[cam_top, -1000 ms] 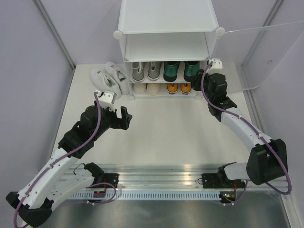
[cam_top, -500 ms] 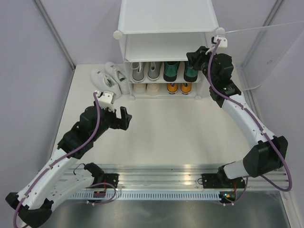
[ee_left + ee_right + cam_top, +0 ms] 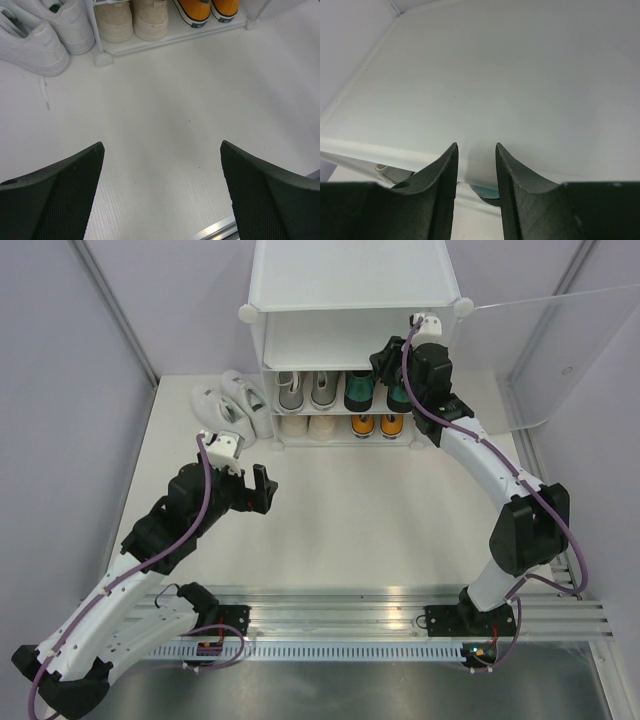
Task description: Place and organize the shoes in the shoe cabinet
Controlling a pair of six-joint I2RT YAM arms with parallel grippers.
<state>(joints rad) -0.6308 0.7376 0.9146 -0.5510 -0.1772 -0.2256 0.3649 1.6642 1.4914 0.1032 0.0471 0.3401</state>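
R gripper (image 3: pixel 386 352): up at cabinet (image 3: pixel 350 280), at front edge of shelf above green shoes (image 3: pixel 360 390); jaws part-open, narrow gap, nothing pinched that I can see.
L gripper (image 3: pixel 257 488): wide open, empty, hovering over surface (image 3: pixel 350 510), well apart from any shoe.
Shoes stowed: grey lace-ups (image 3: pixel 305 390) + green shoes on mid shelf; cream pair (image 3: pixel 308 425) + orange pair (image 3: pixel 378 425) on bottom.
Shoes left out: white sneakers (image 3: pixel 232 400) on surface, just beside cabinet's left wall.
Handling: prob light, stiff sole, soft upper w/ smooth skin. I'd pinch heel collar or side wall, not toe, one shoe at a time.
Risk: loose lace (image 3: pixel 44 95) could snag.
L wrist only: lace trailing on surface, cabinet foot (image 3: pixel 102 60) next to sneakers; too small in top view.
R wrist only: shelf panel (image 3: pixel 520 75) close up, hint of green under its edge.
Top only: both arms, frosted door (image 3: pixel 545 350) swung open at right.
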